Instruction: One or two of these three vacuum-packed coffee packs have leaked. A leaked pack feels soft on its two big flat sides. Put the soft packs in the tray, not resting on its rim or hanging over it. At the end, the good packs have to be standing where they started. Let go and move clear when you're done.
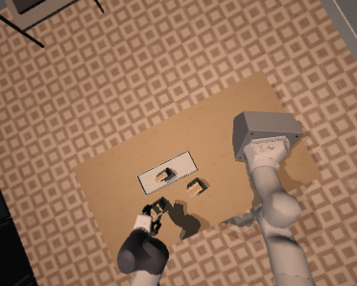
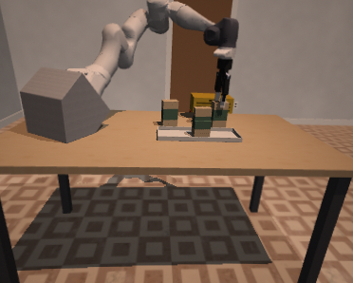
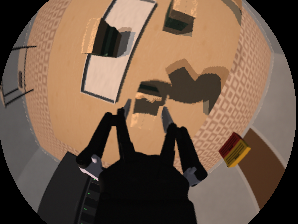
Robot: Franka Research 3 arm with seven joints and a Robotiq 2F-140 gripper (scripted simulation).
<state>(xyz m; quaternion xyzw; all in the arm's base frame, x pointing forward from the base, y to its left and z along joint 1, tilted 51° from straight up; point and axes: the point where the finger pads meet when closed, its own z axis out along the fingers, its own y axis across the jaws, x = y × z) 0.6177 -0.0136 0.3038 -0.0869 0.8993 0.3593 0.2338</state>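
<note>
On the wooden worktop (image 1: 219, 120) (image 2: 131, 157) (image 3: 65, 100), one tan-and-green boxy pack (image 1: 162, 178) (image 2: 202, 124) (image 3: 102, 40) stands inside the white rectangular tray (image 1: 149, 183) (image 2: 174, 137) (image 3: 100, 82). The black gripper (image 1: 154, 214) (image 2: 221, 103) (image 3: 146, 107) is partly open at another pack (image 1: 158, 204) (image 2: 220, 118) (image 3: 147, 105); the exterior view overlaps these packs, the top view separates them. The third pack (image 1: 196, 187) (image 2: 170, 113) (image 3: 180, 17) stands outside.

Your palette: tan, green, white, grey and black over patterned brown.
You have upright tan coffee packs with dark green middle bands (image 1: 196, 187) (image 2: 170, 113) (image 3: 179, 17); one white rectangular tray with a dark edge line (image 1: 152, 181) (image 2: 166, 135) (image 3: 97, 82); one warm light-brown wooden table (image 1: 219, 120) (image 2: 131, 154) (image 3: 65, 90); one grey house-shaped block (image 1: 272, 122) (image 2: 46, 109); one white-and-charcoal arm (image 1: 273, 192) (image 2: 114, 45); one black two-finger gripper (image 2: 222, 103) (image 3: 146, 107); one floor (image 1: 108, 96) (image 2: 316, 237) (image 3: 240, 95) in pinkish-brown and cream nested squares.
</note>
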